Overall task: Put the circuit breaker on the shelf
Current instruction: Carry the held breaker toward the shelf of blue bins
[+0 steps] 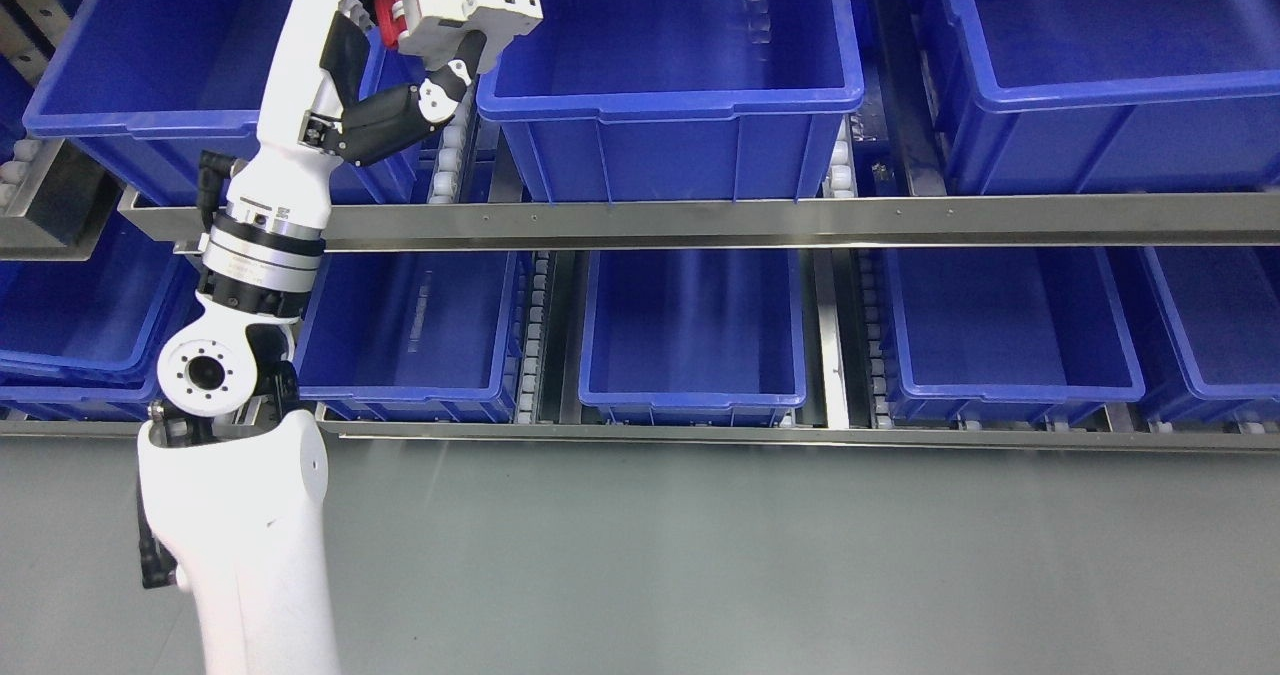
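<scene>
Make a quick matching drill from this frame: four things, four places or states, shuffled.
Things:
1. breaker
2. left hand
3. rail
4. floor

Places or states:
A. grey, across the bottom of the picture
B. metal strip running across between the upper and lower bins
C. white with a red part, held at the top left
D. raised by the upper bins, fingers closed on a load

Pairs: 1-C, 2-D, 3-B, 4-A
</scene>
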Motion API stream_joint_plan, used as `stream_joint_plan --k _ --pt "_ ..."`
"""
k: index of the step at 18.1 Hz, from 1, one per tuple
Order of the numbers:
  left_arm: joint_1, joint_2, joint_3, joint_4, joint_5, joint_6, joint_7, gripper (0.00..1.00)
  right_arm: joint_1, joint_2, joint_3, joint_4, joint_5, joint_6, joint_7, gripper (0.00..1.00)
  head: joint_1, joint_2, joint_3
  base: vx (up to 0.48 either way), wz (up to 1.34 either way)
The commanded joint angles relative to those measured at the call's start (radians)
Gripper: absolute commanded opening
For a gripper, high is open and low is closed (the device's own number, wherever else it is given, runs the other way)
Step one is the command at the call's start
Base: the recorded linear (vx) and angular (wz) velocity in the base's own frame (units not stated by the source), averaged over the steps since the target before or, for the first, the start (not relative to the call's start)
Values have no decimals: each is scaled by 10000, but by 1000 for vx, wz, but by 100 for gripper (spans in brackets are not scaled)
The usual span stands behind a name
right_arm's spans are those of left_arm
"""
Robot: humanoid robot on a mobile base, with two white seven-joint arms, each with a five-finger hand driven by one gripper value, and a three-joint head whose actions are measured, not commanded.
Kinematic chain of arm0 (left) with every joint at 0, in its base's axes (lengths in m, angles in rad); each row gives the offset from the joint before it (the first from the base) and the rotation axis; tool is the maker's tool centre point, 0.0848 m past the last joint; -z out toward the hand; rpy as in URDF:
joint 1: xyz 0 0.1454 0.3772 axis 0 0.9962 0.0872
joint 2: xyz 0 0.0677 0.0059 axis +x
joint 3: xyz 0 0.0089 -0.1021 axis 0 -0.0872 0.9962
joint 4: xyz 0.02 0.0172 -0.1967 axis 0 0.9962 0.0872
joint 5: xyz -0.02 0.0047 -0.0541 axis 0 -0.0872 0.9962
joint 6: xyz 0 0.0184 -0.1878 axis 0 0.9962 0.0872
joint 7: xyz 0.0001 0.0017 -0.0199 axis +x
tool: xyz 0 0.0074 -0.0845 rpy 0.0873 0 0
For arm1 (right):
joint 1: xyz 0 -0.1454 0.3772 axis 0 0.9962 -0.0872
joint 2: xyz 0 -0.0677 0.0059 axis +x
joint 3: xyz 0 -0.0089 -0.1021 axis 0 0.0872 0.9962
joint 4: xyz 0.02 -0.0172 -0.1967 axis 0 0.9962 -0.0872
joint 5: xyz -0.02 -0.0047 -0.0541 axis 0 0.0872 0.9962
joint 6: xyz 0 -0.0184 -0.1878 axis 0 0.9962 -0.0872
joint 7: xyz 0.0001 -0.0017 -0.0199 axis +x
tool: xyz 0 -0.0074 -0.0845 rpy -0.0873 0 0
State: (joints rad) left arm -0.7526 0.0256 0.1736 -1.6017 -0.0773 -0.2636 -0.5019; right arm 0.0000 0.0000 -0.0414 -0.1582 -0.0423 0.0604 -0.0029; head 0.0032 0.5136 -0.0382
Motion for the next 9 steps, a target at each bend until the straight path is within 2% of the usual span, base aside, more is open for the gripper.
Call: stream_joint_plan --k 1,9 --pt "25 5 -263 186 -24 74 3 10 169 -175 0 2 -7 -129 -2 100 0 0 0 76 0" --pt "-97 -10 -171 202 -24 120 64 11 169 -175 0 2 -7 -129 -2 100 0 0 0 97 0"
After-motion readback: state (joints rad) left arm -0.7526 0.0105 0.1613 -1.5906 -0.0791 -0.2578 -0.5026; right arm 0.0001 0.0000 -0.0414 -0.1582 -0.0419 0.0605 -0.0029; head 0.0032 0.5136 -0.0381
